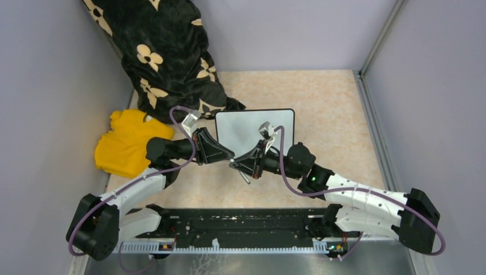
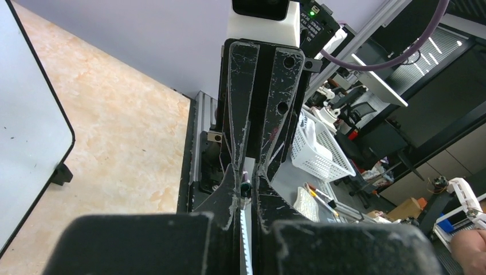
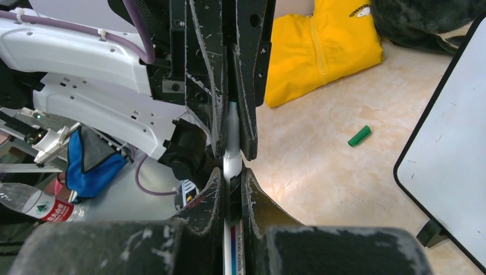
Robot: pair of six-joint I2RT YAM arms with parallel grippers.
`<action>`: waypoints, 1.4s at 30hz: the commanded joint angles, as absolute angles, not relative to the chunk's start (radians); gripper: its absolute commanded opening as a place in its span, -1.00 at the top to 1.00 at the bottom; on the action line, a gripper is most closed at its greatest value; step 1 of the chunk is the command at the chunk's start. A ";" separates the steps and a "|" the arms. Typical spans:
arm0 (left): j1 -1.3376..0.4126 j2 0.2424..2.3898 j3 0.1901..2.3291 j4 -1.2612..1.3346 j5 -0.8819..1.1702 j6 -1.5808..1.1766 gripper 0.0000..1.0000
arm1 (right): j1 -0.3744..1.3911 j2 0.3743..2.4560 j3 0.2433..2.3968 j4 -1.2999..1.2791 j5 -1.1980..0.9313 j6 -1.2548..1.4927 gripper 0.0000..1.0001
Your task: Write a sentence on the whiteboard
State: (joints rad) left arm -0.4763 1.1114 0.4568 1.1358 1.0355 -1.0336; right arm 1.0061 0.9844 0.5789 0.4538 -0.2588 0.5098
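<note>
White shells and black joints make up the left arm [image 1: 137, 186] and right arm [image 1: 367, 200]; a purple cable [image 1: 286, 179] loops behind each pincer; the tapered black fingers [image 2: 238, 86] are scratched white; round holes [image 2: 282, 107] pierce them; a green light [image 1: 314, 180] glows behind the right pincer [image 1: 234, 165].

Robotics lab, test-cell type setup. Beige tabletop [image 1: 321, 97] is boxed in on 3 sides by plain grey partition walls [image 1: 286, 34], w/ an aluminium extrusion post [image 1: 379, 34] at its far-right corner. Black mounting rail [image 1: 240, 229] runs along its near edge, on a steel sheet [image 1: 258, 264]. Beyond the tabletop's near edge, toward the right: benches w/ white plastic basket [image 2: 318, 152], pens [image 2: 321, 197], office chairs [image 2: 358, 109], cardboard box [image 2: 410, 207]. Off its near-left side: water bottle [image 3: 34, 206] and blue cloth [image 3: 91, 163].
</note>
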 commanded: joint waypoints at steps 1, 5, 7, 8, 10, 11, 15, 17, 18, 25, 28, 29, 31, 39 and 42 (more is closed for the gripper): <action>-0.494 1.076 0.441 1.156 1.006 -1.019 1.00 | 1.014 0.937 0.617 0.506 -0.228 0.540 0.96; -0.493 1.053 0.431 1.168 0.911 -1.047 1.00 | 1.014 0.879 0.585 0.528 -0.190 0.587 0.24; -0.494 1.039 0.435 1.171 0.842 -1.070 1.00 | 1.014 0.849 0.565 0.547 -0.165 0.620 0.01; -0.494 1.032 0.436 1.176 0.814 -1.085 1.00 | 1.014 0.835 0.554 0.557 -0.153 0.638 -0.07; -0.494 1.016 0.443 1.176 0.762 -1.100 1.00 | 1.014 0.811 0.538 0.575 -0.134 0.668 -0.18; -0.494 1.003 0.450 1.166 0.740 -1.103 1.00 | 1.014 0.804 0.532 0.583 -0.131 0.684 -0.22; -0.495 0.962 0.486 1.111 0.654 -1.120 1.00 | 1.014 0.804 0.527 0.628 -0.138 0.738 -0.31; -0.499 0.955 0.502 1.102 0.636 -1.140 1.00 | 1.014 0.813 0.525 0.665 -0.141 0.764 -0.32; -0.501 0.955 0.508 1.104 0.631 -1.153 1.00 | 1.014 0.819 0.526 0.683 -0.139 0.775 -0.32; -0.528 0.934 0.518 1.078 0.582 -1.182 1.00 | 1.013 0.875 0.540 0.783 -0.137 0.836 -0.20; -0.541 0.919 0.503 1.061 0.538 -1.187 1.00 | 1.013 0.890 0.545 0.816 -0.122 0.855 -0.11; -0.545 0.914 0.497 1.055 0.525 -1.190 1.00 | 1.012 0.891 0.546 0.823 -0.109 0.859 -0.09; -0.552 0.903 0.486 1.044 0.496 -1.193 1.00 | 1.012 0.893 0.545 0.831 -0.081 0.866 -0.04; -0.604 0.853 0.448 0.979 0.361 -1.163 1.00 | 1.012 0.906 0.550 0.838 -0.003 0.884 0.09; -0.622 0.841 0.438 0.959 0.309 -1.157 1.00 | 1.012 0.917 0.553 0.845 -0.003 0.892 0.10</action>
